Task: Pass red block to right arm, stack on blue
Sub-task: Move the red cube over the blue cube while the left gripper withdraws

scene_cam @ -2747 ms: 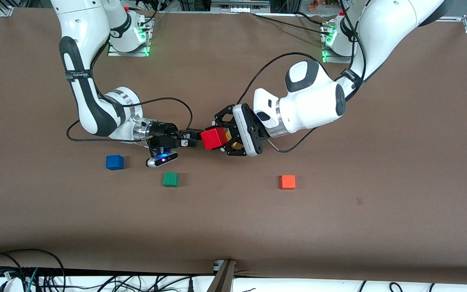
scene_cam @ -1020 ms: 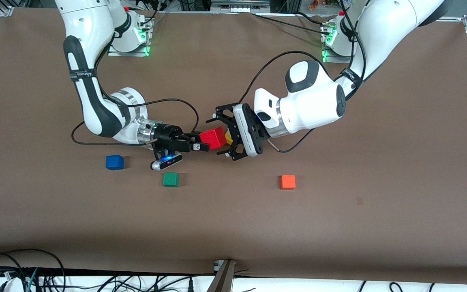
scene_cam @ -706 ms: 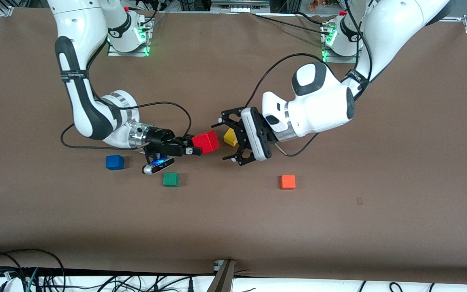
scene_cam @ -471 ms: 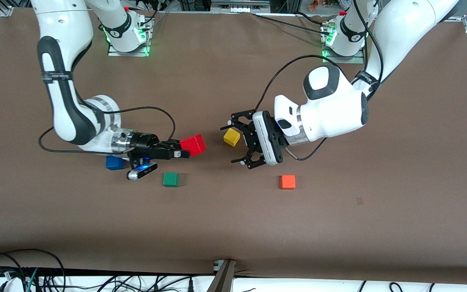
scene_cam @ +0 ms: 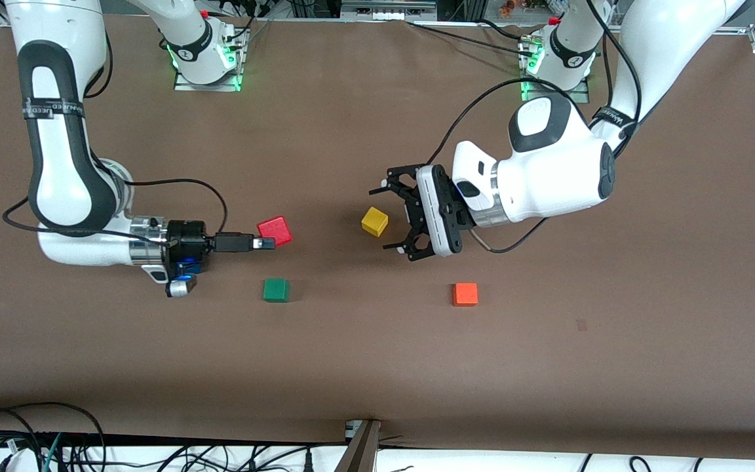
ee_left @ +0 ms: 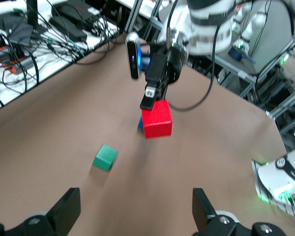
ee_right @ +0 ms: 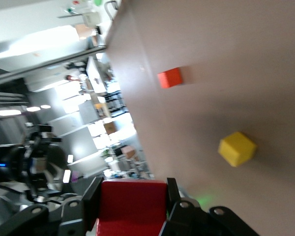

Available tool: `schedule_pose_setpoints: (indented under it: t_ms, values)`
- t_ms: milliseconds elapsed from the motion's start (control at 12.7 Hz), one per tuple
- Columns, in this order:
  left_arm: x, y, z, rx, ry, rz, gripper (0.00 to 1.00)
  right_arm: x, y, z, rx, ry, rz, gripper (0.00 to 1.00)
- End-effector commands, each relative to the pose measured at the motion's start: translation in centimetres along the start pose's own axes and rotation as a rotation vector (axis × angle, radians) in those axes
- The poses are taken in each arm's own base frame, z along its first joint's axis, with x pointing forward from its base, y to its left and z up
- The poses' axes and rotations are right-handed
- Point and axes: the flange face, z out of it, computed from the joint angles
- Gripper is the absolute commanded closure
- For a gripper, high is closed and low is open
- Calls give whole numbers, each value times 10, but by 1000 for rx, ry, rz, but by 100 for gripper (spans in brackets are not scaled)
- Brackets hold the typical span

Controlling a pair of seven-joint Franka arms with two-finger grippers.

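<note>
The red block is off the table, clamped between the fingers of my right gripper, which lies level over bare table. In the right wrist view the red block fills the gap between the black fingers. The blue cube is mostly hidden under the right wrist; in the left wrist view a sliver of blue cube shows by the red block. My left gripper hangs open and empty over the yellow cube, its fingers wide apart.
A yellow cube lies mid-table. A green cube and an orange cube lie nearer the front camera. The right wrist's cable loops above the table.
My right gripper has carried the red block away from the left gripper toward the right arm's end of the table. The left gripper opened and drew back, uncovering the yellow cube.
</note>
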Motion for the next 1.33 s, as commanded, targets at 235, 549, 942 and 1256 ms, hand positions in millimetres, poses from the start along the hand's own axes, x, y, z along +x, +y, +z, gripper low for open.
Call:
schedule_pose_setpoints:
  t_ms: [235, 549, 942, 1256]
  values:
    - [-20, -12, -58, 58, -201, -58, 0, -15, -3, -65, -445, 2, -117, 100]
    - [-24, -1, -91, 222, -405, -130, 0, -19, 4, -99, -708, 30, -194, 100]
    - [-43, -2, -155, 387, -541, -368, 0, -27, 41, -117, -963, 148, -267, 100]
    - [-63, -21, -222, 510, -562, -474, 0, -31, 66, -88, -1087, 238, -381, 100]
